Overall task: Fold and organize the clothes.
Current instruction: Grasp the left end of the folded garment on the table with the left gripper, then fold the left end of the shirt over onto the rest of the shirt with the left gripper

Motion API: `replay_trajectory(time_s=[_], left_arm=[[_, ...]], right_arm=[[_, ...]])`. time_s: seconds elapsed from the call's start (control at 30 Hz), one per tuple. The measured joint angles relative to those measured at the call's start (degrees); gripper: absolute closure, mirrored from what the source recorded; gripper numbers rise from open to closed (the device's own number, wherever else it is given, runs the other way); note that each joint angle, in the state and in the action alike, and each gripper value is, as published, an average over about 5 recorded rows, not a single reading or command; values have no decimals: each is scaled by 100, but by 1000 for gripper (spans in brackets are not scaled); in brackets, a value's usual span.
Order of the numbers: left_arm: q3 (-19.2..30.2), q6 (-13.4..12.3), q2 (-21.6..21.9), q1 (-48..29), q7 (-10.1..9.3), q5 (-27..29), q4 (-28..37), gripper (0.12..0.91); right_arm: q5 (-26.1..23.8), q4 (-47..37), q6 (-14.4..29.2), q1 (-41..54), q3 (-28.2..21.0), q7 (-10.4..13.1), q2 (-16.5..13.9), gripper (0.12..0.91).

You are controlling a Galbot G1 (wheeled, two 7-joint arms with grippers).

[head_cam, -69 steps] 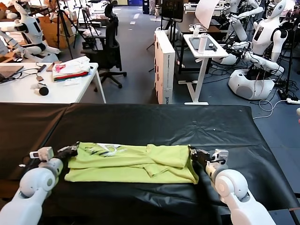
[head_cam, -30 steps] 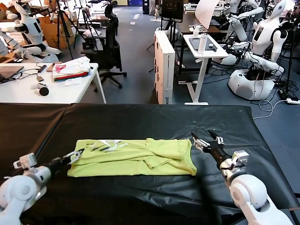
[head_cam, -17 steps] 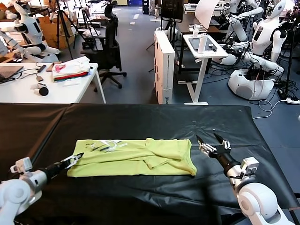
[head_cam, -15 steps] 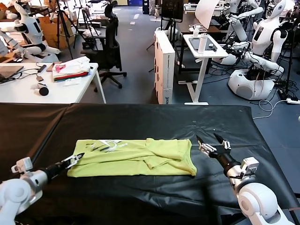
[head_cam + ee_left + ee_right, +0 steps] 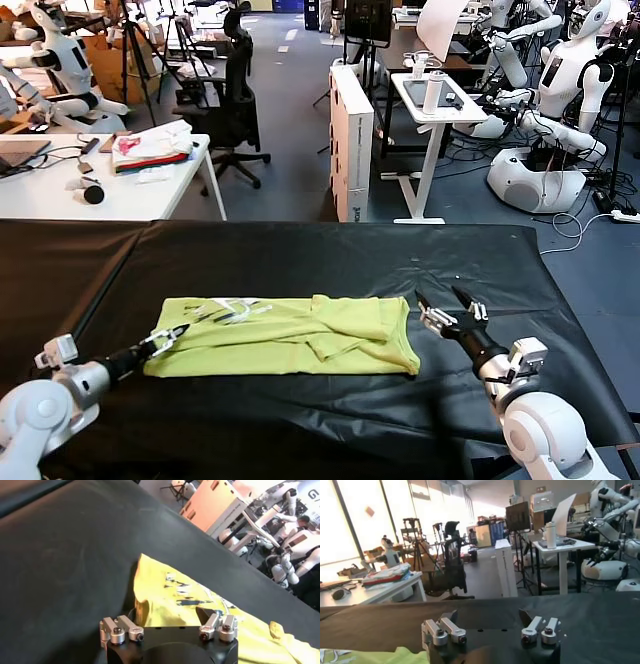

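The clothes are one lime-yellow T-shirt [image 5: 285, 335], folded into a long band across the middle of the black table [image 5: 320, 260]. A grey print shows near its left end. My left gripper [image 5: 170, 337] lies low on the table, open, with its tips at the shirt's left edge. In the left wrist view the shirt [image 5: 200, 605] fills the space ahead of the left gripper [image 5: 169, 611]. My right gripper [image 5: 437, 294] is open just off the shirt's right edge, holding nothing. The right wrist view shows the right gripper [image 5: 487, 616] over bare black cloth, with a shirt corner [image 5: 370, 656] to one side.
Beyond the table's far edge stand a white desk [image 5: 60, 195] with a white, pink and red fabric pile [image 5: 152, 146], an office chair [image 5: 232, 110], a white box [image 5: 352, 140], a small stand [image 5: 435, 105] and other robots [image 5: 560, 90].
Both grippers have let go of the shirt's ends, and the right one has drawn back outward. In the last half second the left gripper edged toward the shirt's left edge; the right one barely moved.
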Motion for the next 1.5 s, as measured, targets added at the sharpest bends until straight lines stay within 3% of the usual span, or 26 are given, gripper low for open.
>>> replay_trajectory(time_s=[0.2, 0.3, 0.43, 0.57, 0.67, 0.77, 1.03, 1.2, 1.5], left_arm=[[26, 0, -35, -42, -14, -11, 9, 127], [34, -1, -39, -47, -30, 1, 29, 165], [46, -4, -41, -46, -39, 53, 69, 335], [71, -3, -47, -35, -40, 106, 92, 585], [97, -3, -67, -21, -37, 136, 88, 731], [110, -3, -94, -10, -32, 156, 51, 808], [-33, -2, -70, 80, -14, 538, -200, 845], [-228, -37, 77, 216, 130, 1145, -395, 845], [-682, -765, 278, 704, 152, 2358, -749, 845]], right_arm=[[-40, -7, -2, 6, -35, -4, 33, 118], [-59, -7, -2, -3, -48, -6, 58, 118], [-76, -7, -2, -4, -63, -7, 86, 118], [-83, -5, -2, 1, -78, -7, 96, 118], [-85, -1, -3, 4, -82, -7, 98, 118], [-86, 6, -6, 15, -84, -6, 103, 118], [-97, -24, -6, 50, -101, 29, 186, 118], [-112, -41, 3, 67, -102, 68, 230, 118], [-114, -95, 19, 110, -102, 135, 284, 118]])
